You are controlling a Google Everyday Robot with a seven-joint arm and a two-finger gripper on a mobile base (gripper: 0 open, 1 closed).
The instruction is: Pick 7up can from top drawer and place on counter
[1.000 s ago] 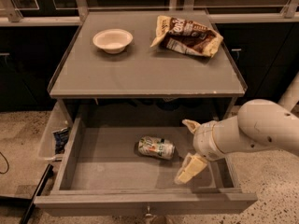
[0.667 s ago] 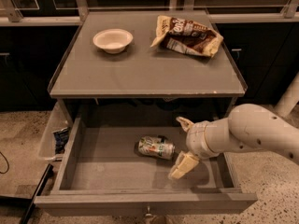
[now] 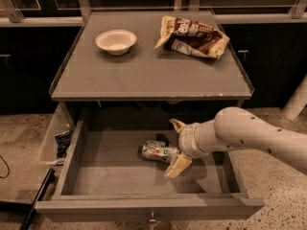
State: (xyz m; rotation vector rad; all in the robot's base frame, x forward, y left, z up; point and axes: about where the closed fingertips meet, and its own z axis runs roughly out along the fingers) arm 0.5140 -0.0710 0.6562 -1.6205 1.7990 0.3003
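The 7up can point(image 3: 157, 151) lies on its side on the floor of the open top drawer point(image 3: 120, 176), near the middle. My gripper point(image 3: 175, 145) reaches in from the right, open, with one cream finger point(image 3: 176, 125) behind the can's right end and the other point(image 3: 176, 166) in front of it. The fingers straddle the can's right end; I cannot tell if they touch it. The grey counter point(image 3: 144, 73) lies above the drawer.
On the counter stand a white bowl point(image 3: 116, 40) at back left and a brown-and-cream snack bag point(image 3: 193, 36) at back right. A clear bin point(image 3: 56, 140) with a blue packet hangs left of the drawer. A knob point(image 3: 152, 219) marks the drawer front.
My arm has moved left across the drawer, bringing the open fingers from beside the can to either side of its right end. The can has not moved.
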